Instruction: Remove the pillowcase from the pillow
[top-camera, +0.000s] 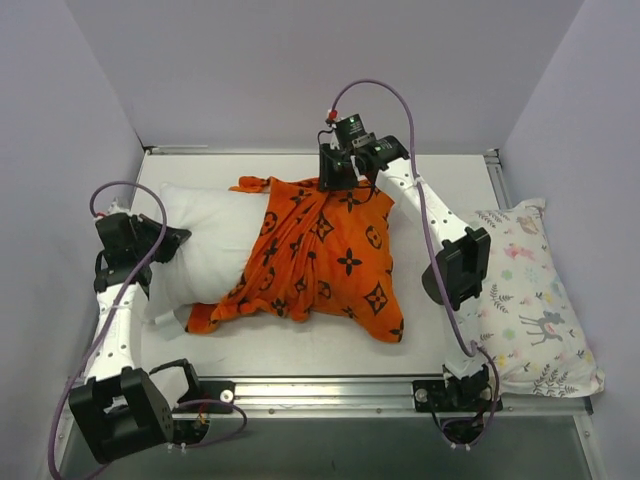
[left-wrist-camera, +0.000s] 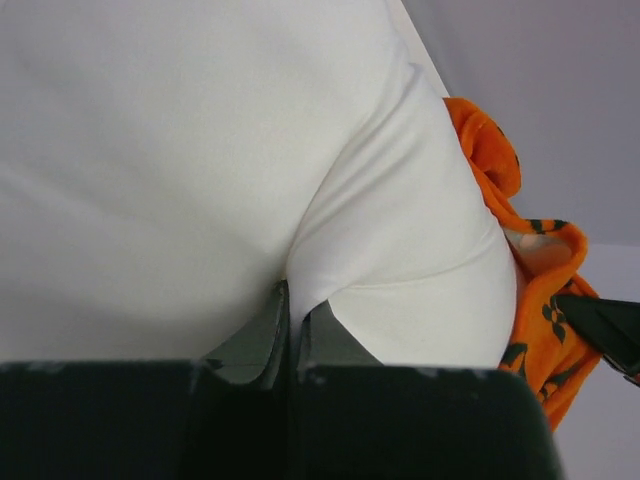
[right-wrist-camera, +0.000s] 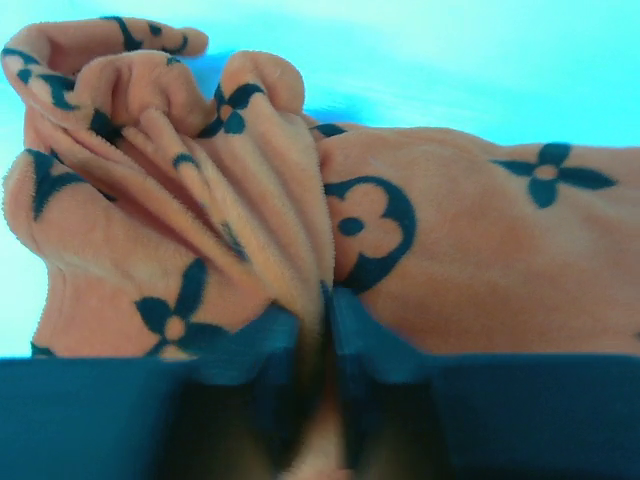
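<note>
Overhead and wrist views of a two-arm cell.

(a) Table (top-camera: 300, 350): a white surface carrying all the cloth items, with both arm bases at its near edge.

(b) Pillow (top-camera: 210, 245): plain white, lying lengthwise across the left and centre of the table. Its left half is bare; its right half is hidden inside the cover.

(c) Pillowcase (top-camera: 335, 265): orange with black flower and circle motifs, covering the right part of the pillow. Its open edge is rucked up across the pillow's middle, and one corner trails onto the table at near right. At the far edge the cloth is drawn into a gathered peak.

(d) Animal-print pillow (top-camera: 525, 300): white with pastel figures, lying at the right edge of the table, well apart from the orange cloth.

(e) Right gripper (top-camera: 337, 180): at the far edge of the pillowcase, on the gathered peak. In the right wrist view the right gripper (right-wrist-camera: 325, 310) has its jaws drawn narrow, with several pleats of the pillowcase (right-wrist-camera: 460, 250) pinched between them.

(f) Left gripper (top-camera: 180, 238): against the left end of the pillow. In the left wrist view the left gripper (left-wrist-camera: 292, 320) has its jaws nearly together, nipping a small fold of the pillow (left-wrist-camera: 200, 150). The pillowcase (left-wrist-camera: 530, 300) appears beyond the pillow at right.
</note>
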